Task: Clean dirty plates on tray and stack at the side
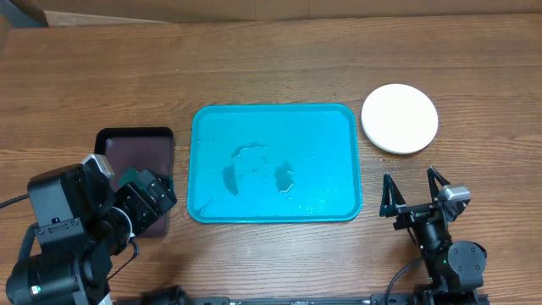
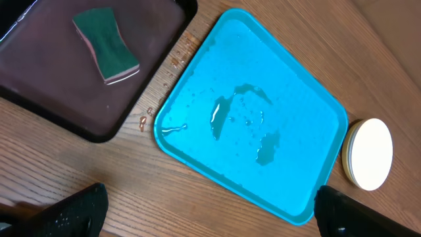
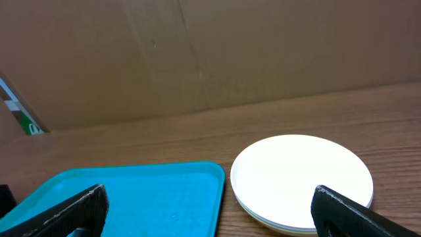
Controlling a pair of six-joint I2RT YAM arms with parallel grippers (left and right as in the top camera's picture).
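Currently: plates (image 1: 400,119) stacked beside tray (image 1: 339,119) | probably light, stiff, wet-slick; pinch at rim | left gripper (image 2: 210,210) and right gripper (image 1: 415,186) spread wide, empty

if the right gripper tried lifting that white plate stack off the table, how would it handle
The plate stack looks thin and plastic, so probably light and stiff. Its layered rims in the right wrist view suggest a top plate could slide off. The teal tray holds puddles, so the plates may be wet and slippery.

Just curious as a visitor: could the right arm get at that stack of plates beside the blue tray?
Probably yes. The right claw is open and empty, with bare table between it and the plates; the tray sits off to one side.
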